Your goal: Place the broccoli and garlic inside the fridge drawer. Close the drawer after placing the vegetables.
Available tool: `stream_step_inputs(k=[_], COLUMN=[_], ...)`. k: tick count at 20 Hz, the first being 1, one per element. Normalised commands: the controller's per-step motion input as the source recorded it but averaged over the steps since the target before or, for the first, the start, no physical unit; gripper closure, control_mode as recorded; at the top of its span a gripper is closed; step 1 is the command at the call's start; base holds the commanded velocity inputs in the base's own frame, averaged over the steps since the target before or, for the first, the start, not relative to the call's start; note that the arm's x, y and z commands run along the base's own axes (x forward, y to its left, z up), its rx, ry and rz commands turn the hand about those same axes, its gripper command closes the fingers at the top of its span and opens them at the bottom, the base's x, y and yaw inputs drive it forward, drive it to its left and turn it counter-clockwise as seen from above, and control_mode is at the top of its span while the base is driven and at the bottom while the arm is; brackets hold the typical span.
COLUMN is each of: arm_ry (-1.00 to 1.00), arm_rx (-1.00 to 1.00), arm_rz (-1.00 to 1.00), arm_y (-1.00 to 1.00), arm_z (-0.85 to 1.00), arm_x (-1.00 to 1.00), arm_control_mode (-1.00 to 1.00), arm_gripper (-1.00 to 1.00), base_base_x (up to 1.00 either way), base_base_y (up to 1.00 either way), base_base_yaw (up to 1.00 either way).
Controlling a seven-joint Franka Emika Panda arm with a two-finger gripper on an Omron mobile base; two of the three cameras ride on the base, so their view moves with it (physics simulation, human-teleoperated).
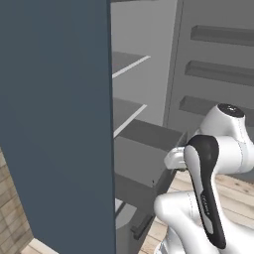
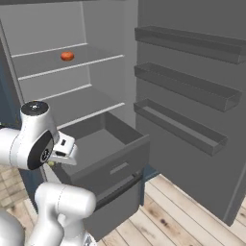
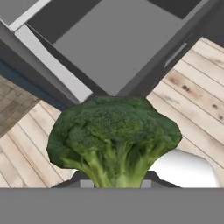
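Observation:
The broccoli, a bumpy dark green floret with a pale stalk, sits close up in the hand view with my gripper shut on its stalk. It hangs over the wooden floor, just outside the front corner of the fridge drawer. The drawer is pulled out, wide and dark grey, and its inside looks bare. My hand is at the drawer's near left corner, with a speck of green under it. From the left base view the hand is at the drawer's front edge. The garlic is out of view.
The fridge's dark blue outer side wall stands close on the left. The right door is open with three grey racks. A small orange-red thing lies on an upper shelf. A second drawer front sits below.

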Motion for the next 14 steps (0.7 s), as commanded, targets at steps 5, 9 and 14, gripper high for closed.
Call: stream_step_inputs(k=[5,9,14], arm_ry=[0.08,0.28,0.11], arm_rx=[0.00,0.00,0.00], arm_rz=[-0.06,0.02,0.18], arm_y=[0.00,-0.05,-0.05], arm_z=[-0.01,-0.22,-0.46], arm_x=[0.42,1.00,0.86], arm_control_mode=[-1.00,-1.00,-1.00], arm_gripper=[1.00,1.00,1.00], base_base_x=[0.12,0.00,0.00], base_base_y=[0.11,0.00,0.00], base_base_yaw=[-0.08,0.00,0.00])
